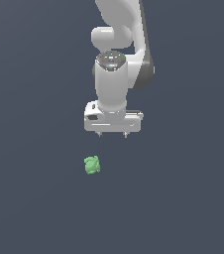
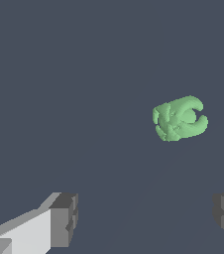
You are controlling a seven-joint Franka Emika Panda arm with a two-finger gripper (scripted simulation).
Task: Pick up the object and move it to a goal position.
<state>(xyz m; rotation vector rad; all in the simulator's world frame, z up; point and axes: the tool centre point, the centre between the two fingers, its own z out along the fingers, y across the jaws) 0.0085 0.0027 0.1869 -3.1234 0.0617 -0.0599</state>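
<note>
The lumpy green object (image 1: 92, 165) is seen lying free on the dark floor, below the gripper (image 1: 112, 135) and off toward the exterior view's left; jaws spread wide, empty; judged light and rigid, best pinched across its narrow bumpy middle.

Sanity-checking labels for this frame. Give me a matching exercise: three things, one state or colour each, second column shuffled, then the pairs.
Things:
1. blob
2. gripper
3. arm

Descriptions:
A. white, reaching down from the top of the exterior view
B. light green, lumpy, lying free
C. open, above the floor, holding nothing

Pairs: 1-B, 2-C, 3-A
</note>
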